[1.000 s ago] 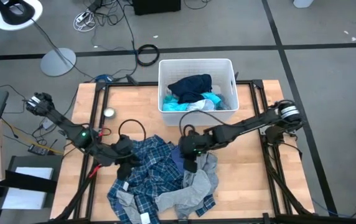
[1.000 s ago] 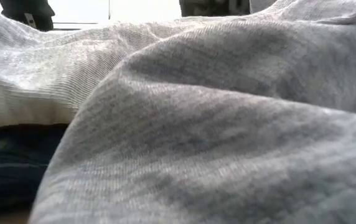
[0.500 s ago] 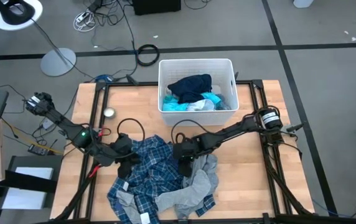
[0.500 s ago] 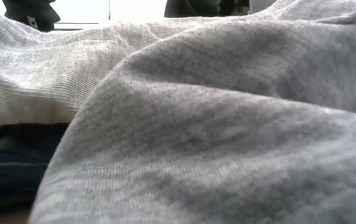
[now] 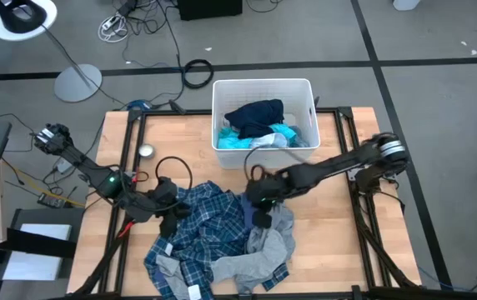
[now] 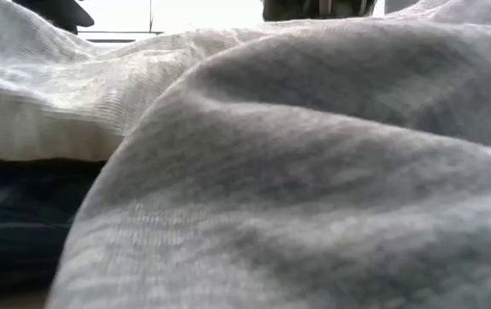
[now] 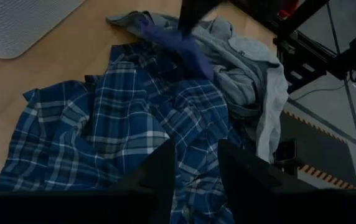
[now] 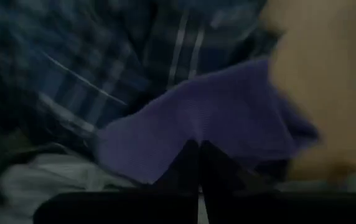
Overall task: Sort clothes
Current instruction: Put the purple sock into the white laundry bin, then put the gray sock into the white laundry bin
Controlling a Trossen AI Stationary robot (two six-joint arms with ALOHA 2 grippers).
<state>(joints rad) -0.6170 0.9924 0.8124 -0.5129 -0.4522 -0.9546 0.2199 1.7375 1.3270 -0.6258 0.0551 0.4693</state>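
A blue-white plaid shirt lies spread on the wooden table, with a plain grey garment lying partly on its right side. The grey garment fills the low view. My right gripper is shut on a purple-blue cloth over the pile's middle. My left gripper is open, over the plaid shirt's left part. I cannot tell whether it touches the shirt. Dark navy and turquoise garments lie in the white bin. My right gripper pinches the purple-blue cloth at a bunched edge between its two shut fingers. It comes from above, pointing down. The held part is raised off the plaid shirt, and the rest trails down into the pile.
The white bin stands at the table's far edge, in the middle. A black cable loop and a small round thing lie on the table's left part. Black frame rails run along the table's sides. Bare wood shows at the right.
My right gripper has gone a little toward the table's left edge and then back toward the right, shutting on the purple-blue cloth. The grey garment beside it has shifted a little.
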